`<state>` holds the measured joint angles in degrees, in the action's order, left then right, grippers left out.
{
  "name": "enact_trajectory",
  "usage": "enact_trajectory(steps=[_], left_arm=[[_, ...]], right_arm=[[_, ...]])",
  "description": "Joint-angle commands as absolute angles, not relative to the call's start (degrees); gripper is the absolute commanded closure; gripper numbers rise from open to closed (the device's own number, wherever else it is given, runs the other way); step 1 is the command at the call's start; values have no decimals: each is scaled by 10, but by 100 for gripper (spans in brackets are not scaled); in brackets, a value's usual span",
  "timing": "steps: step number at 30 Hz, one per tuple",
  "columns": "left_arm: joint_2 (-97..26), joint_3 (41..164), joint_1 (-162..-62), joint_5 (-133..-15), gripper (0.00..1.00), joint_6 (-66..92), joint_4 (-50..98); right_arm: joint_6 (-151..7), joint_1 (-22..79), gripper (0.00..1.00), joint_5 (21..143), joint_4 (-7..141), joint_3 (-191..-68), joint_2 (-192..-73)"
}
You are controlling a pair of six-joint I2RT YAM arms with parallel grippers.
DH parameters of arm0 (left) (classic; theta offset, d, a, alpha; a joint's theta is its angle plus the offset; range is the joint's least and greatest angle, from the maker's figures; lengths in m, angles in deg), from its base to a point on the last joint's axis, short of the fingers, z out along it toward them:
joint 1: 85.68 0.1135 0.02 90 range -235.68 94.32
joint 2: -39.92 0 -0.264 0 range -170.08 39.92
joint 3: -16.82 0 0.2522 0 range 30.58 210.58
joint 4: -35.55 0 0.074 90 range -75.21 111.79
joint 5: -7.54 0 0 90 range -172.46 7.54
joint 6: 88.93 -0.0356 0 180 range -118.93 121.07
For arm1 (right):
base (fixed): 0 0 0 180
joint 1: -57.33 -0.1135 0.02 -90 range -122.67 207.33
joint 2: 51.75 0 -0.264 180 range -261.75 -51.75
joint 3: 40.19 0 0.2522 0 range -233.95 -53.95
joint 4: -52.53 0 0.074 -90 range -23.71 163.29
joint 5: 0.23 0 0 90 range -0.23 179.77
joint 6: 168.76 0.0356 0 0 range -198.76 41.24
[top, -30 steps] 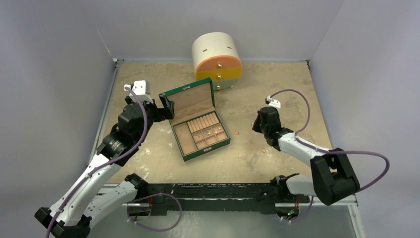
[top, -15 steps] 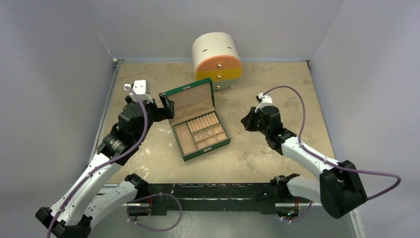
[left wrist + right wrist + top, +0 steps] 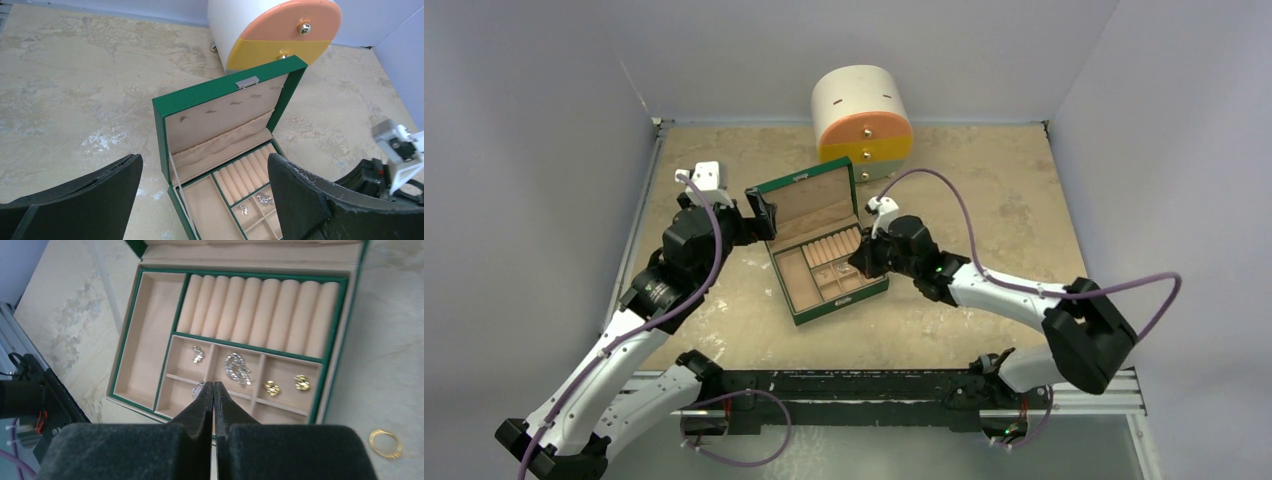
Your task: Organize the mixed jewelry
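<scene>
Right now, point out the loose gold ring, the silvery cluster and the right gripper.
gold ring [image 3: 391,455], right wrist view, lower rim.
silvery cluster [image 3: 237,368], right wrist view, middle.
right gripper [image 3: 214,387], right wrist view, fingertips.

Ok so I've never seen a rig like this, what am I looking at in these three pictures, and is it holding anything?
A robot's left arm and right arm are bolted at the near edge of a table. One picture looks from above and behind them; the others from a camera on each wrist. On it stand an open green box and a round drawer cabinet; a gold ring lies beside the box. The left gripper is open and empty. The right gripper is shut, nothing visibly in it, above small compartments holding silvery and gold pieces.
</scene>
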<state>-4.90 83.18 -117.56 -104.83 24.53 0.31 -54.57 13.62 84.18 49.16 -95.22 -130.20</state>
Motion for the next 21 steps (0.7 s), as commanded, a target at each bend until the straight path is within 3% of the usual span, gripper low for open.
enact_trajectory(steps=[1, 21], left_arm=[[-39, 837, -1171, -1043, 4, 255, 30], [-46, 840, -1171, -1044, 4, 255, 25]], right_arm=[[-560, 103, 100, 844, 462, -1003, -1337], [-582, 26, 100, 938, 514, -1106, -1475]])
